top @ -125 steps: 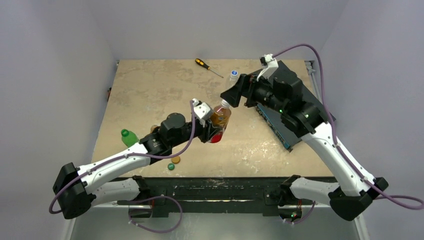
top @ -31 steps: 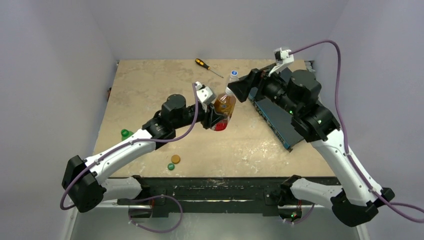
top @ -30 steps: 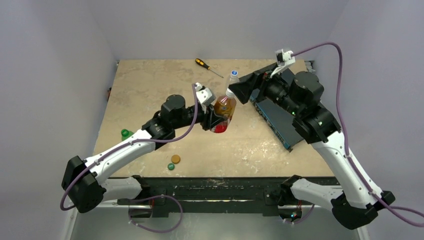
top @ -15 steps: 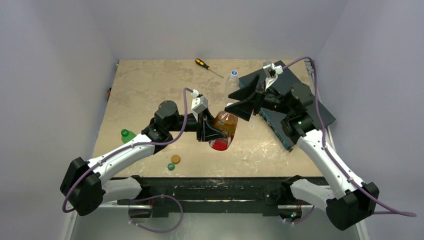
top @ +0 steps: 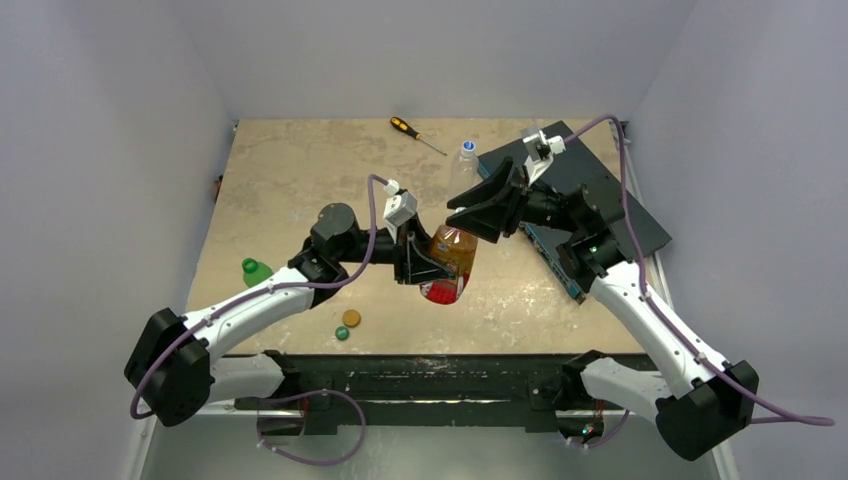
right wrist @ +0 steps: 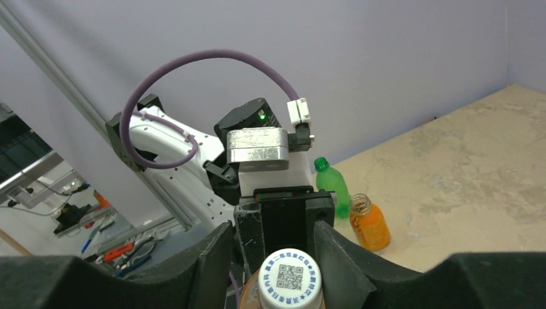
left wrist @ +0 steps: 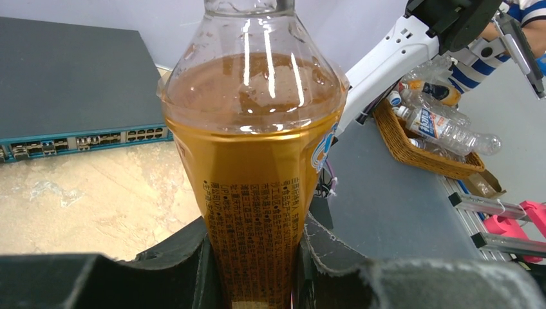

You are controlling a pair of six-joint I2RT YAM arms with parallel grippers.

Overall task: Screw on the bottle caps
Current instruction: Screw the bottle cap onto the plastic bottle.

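Beige table [top: 300,180], left hand [top: 432,268] clamping amber bottle [left wrist: 254,161], right hand [top: 478,208] straddling cap [right wrist: 290,278]

Amber bottle [left wrist: 254,161]: clear smooth plastic, glossy, is throwing bright streaks off its shoulder; a thin printed film label is wrapping the body.
White cap [right wrist: 290,278]: plastic, is looking matt, with a printed code on top.
Left pincer [left wrist: 254,257]: black fingers [left wrist: 161,270] are showing a matt, grainy skin with ragged edges.
Table [top: 300,180]: beige top, is looking matt and mottled like stone.
Green bottle [right wrist: 335,190]: translucent plastic, is shining faintly.
Arm shell [right wrist: 174,164]: white plastic, is gleaming smoothly.
Cable [right wrist: 219,55]: purple smooth sheath, is looking rubbery.
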